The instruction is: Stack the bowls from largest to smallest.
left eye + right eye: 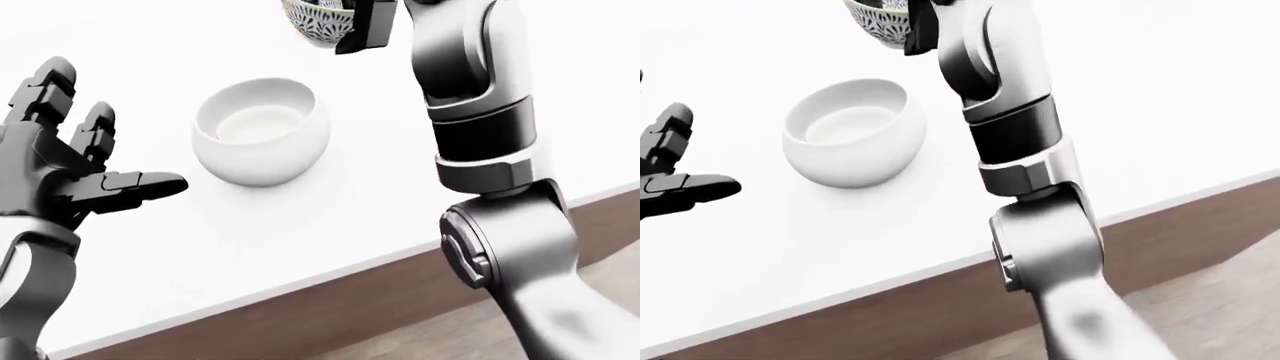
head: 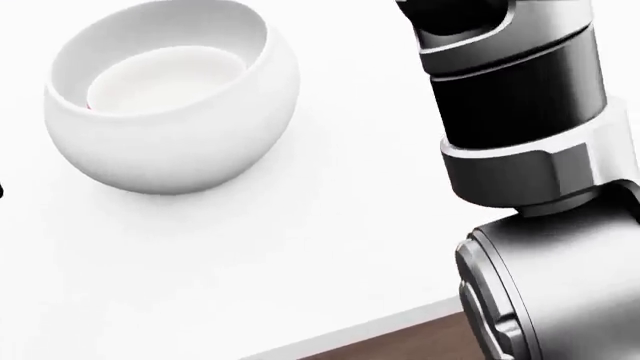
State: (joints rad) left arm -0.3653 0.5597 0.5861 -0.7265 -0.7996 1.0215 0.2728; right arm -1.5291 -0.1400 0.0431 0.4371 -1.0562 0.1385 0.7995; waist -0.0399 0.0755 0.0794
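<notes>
Bowls first: the plain white bowl sits upright on the white surface, a smaller white bowl nested inside it, and a patterned bowl shows at the top edge of the left-eye view, just beside the dark fingers of my right hand. My left hand hovers to the left of the white bowl, apart from it, fingers spread and holding nothing. My right arm runs up the right of the view to that hand, which is cut off by the frame, so I cannot tell whether it grips the patterned bowl.
</notes>
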